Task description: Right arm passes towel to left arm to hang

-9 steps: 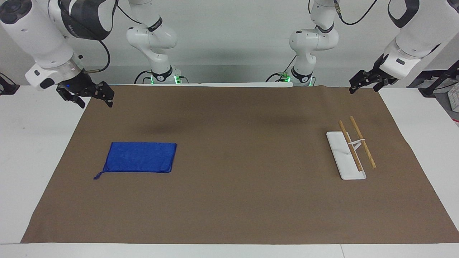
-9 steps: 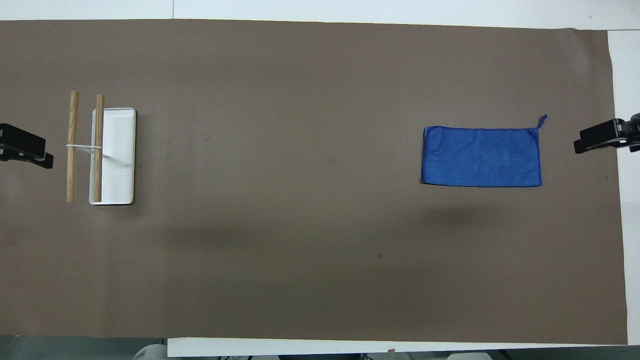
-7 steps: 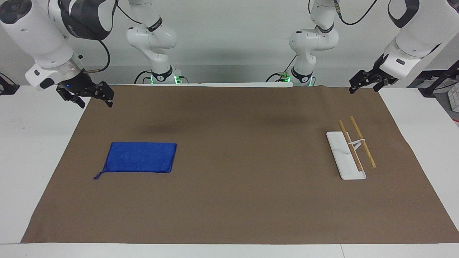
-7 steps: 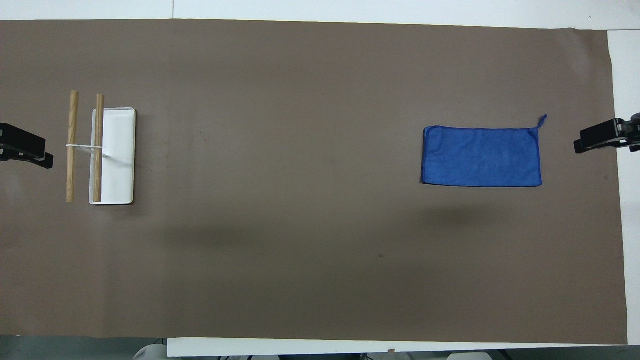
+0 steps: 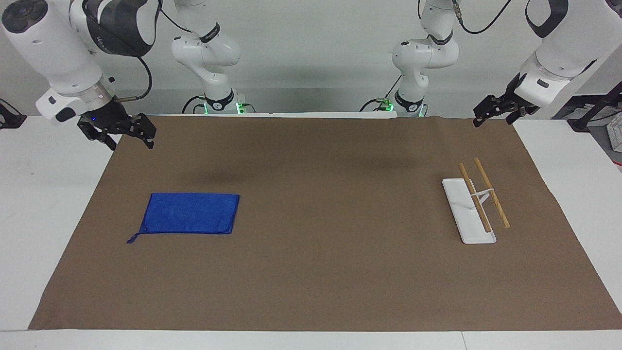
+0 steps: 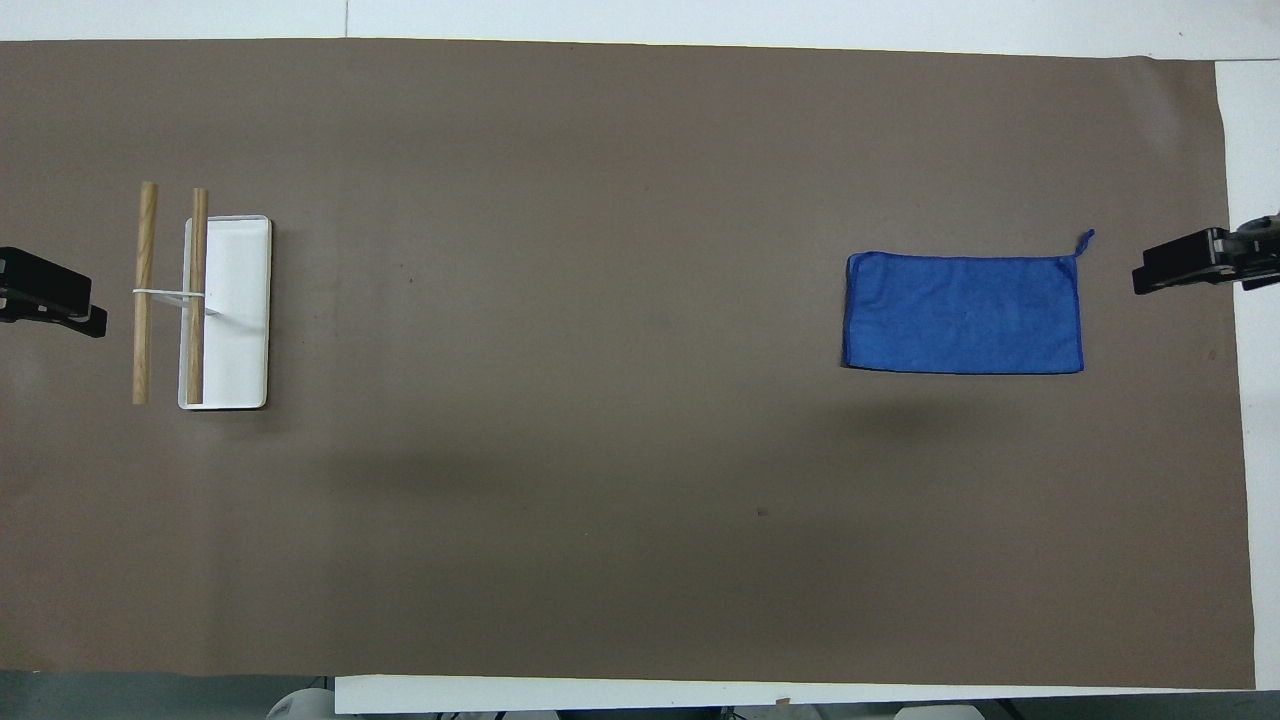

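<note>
Towel-passing had barely begun: the small bright blue rectangular towel (image 5: 189,214) lay flat and untouched on the brown mat covering the white tabletop (image 5: 46,194), at the lower left of the facing view, toward the right arm's end, its short corner loop pointing away from the robots.

At the upper left of that view, the right arm's black two-finger end effector (image 5: 127,137), marked by a small blue light, hung over the mat's corner with its fingers spread wide and nothing between them. Compared with half a second earlier, it had shifted slightly inward, and in the overhead view its tip (image 6: 1180,268) showed a little closer to the towel at the frame's right edge. That small drift suggested the approach to the cloth was getting under way, though a clear gap remained.

At the upper right of the facing view, the left arm's plain black end effector (image 5: 491,113) waited over the mat's other corner, fingers open and empty, unmoved. Below it stood the white rectangular stand with two wooden rails (image 5: 478,201), bare, where the towel was presumably to be hung. Pickup, handover and hanging all lay ahead.
</note>
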Tool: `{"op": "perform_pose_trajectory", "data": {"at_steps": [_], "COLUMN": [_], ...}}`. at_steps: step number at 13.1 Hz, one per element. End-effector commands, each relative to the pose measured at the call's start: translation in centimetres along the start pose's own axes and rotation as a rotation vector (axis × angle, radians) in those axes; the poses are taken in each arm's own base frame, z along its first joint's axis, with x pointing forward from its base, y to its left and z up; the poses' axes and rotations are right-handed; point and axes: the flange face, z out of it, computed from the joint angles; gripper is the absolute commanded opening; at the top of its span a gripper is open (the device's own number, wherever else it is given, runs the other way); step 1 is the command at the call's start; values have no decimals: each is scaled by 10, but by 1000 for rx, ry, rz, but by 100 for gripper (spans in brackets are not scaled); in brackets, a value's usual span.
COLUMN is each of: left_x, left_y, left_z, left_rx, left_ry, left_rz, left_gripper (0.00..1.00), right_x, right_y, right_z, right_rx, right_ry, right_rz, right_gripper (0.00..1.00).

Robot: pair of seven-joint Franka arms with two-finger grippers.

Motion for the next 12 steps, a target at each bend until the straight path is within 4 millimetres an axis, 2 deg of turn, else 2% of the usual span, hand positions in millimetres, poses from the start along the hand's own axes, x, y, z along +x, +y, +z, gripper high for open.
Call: {"op": "perform_pose_trajectory", "data": {"at_steps": [1, 2, 5, 7, 8, 12], "left_x": [-5, -5, -5, -5, -5, -5], "left_y": [-2, -2, -2, -2, -2, -2], "left_z": [-2, -2, -2, -2, -2, -2], "left_rx": [2, 2, 2, 2, 2, 0], "left_ry": [-4, -4, -4, -4, -4, -4], "left_rz": [-14, -14, -14, -14, -14, -13], "left_gripper": [100, 100, 100, 100, 100, 100], "right_x": [7, 8, 16, 23, 23, 10], "right_y": [1, 1, 1, 2, 1, 11], "right_z": [73, 96, 185, 225, 239, 271], "right_rx": [-19, -23, -33, -32, -31, -28], "right_ry": [41, 70, 134, 112, 94, 52], "right_rz": [4, 3, -3, -5, -16, -55], "right_gripper": [100, 100, 99, 99, 99, 99]}}
